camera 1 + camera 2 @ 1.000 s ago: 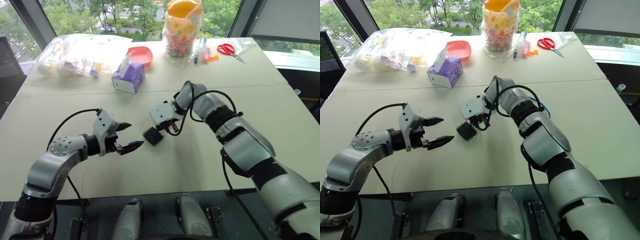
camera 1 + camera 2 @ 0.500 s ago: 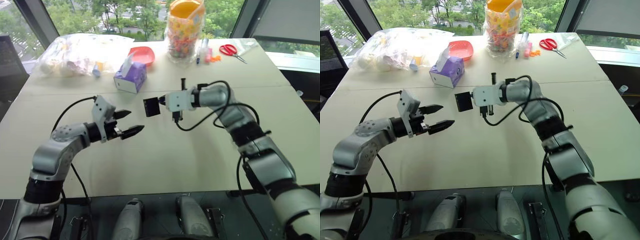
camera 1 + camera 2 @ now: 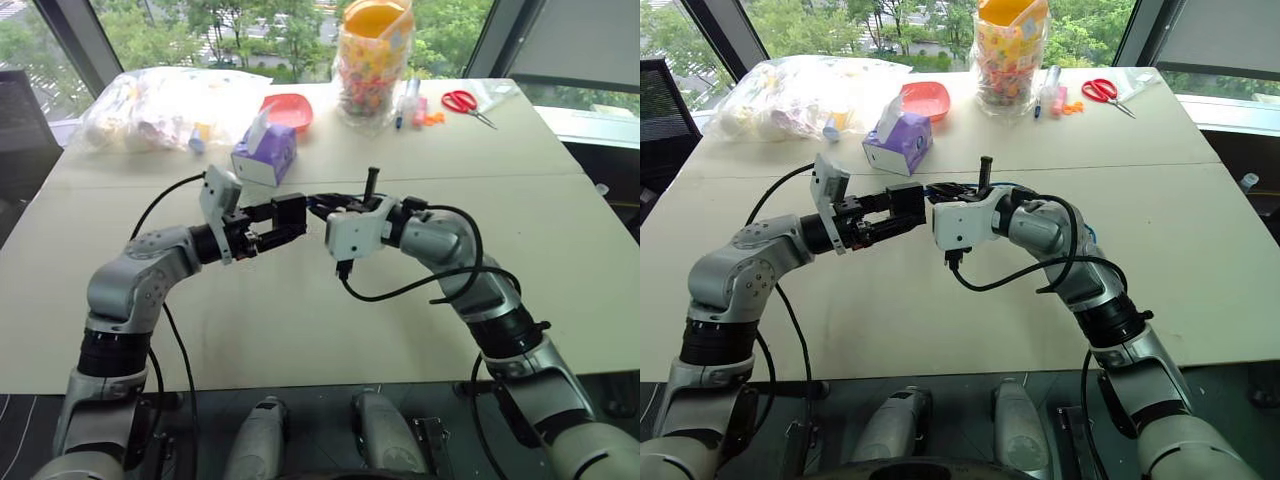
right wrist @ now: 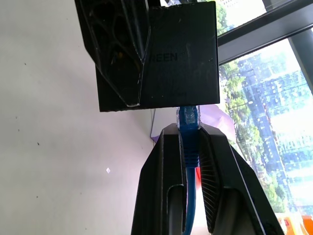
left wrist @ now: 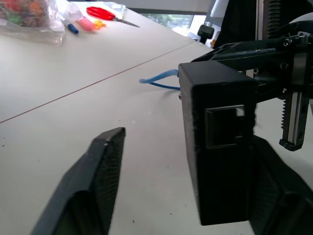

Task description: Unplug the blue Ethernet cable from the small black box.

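The small black box (image 3: 291,214) hangs above the table (image 3: 300,330) between my two grippers. The blue Ethernet cable (image 4: 190,147) is plugged into the box's side, and my right gripper (image 4: 188,132) is shut on the cable just behind the plug. More of the cable (image 5: 159,81) trails behind the box. My left gripper (image 5: 188,139) reaches in from the left with its jaws around the box (image 5: 220,147). One of the left fingers (image 5: 100,176) stands apart from the box. The other is mostly hidden behind it.
A purple tissue box (image 3: 263,152) stands just behind the grippers. Further back are a red bowl (image 3: 285,108), a full plastic bag (image 3: 160,105), a candy jar (image 3: 372,60), markers (image 3: 405,105) and red scissors (image 3: 462,101).
My right gripper lifted the box and cable off the table and turned them toward the left gripper. The left gripper rose, moved right, and its jaws narrowed around the box.
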